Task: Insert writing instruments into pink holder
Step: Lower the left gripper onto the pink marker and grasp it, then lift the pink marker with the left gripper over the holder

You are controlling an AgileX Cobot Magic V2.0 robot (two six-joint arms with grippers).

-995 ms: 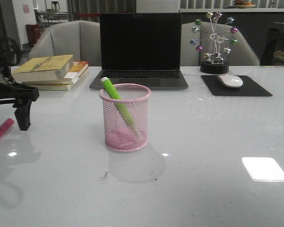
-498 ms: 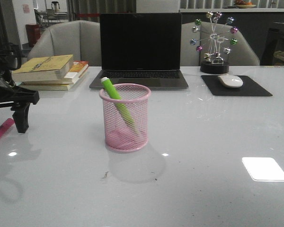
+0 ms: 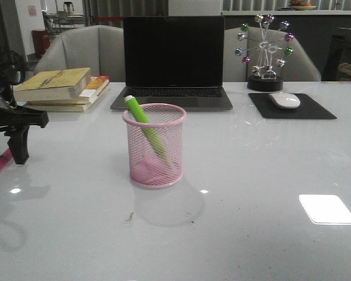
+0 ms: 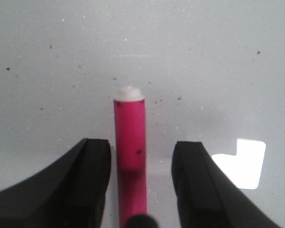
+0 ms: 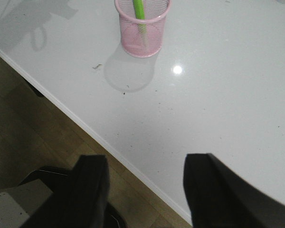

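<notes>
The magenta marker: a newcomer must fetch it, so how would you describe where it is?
Start at the pink mesh cup mid-table, then look far left to the left claw. The magenta marker lies flat on the table between its open fingers; unlike the green marker standing in the cup, it is pink.

At the back of the glossy white surface (image 3: 269, 175) stands an open laptop (image 3: 173, 58) with a dark screen, its keyboard facing forward. To its left lies a stack of books (image 3: 61, 88), the top one with a yellowish cover. To the laptop's right, a small ferris-wheel ornament (image 3: 264, 50) with coloured metallic balls rises from a round black base. Just in front of it a white mouse (image 3: 285, 100) rests on a black mouse pad (image 3: 292, 107). Behind the surface are two grey chairs (image 3: 82, 50). A bright rectangular light reflection (image 3: 326, 209) shows on the near right part of the surface. The right wrist view shows a brown wooden floor (image 5: 47, 137) beyond the surface's edge.
</notes>
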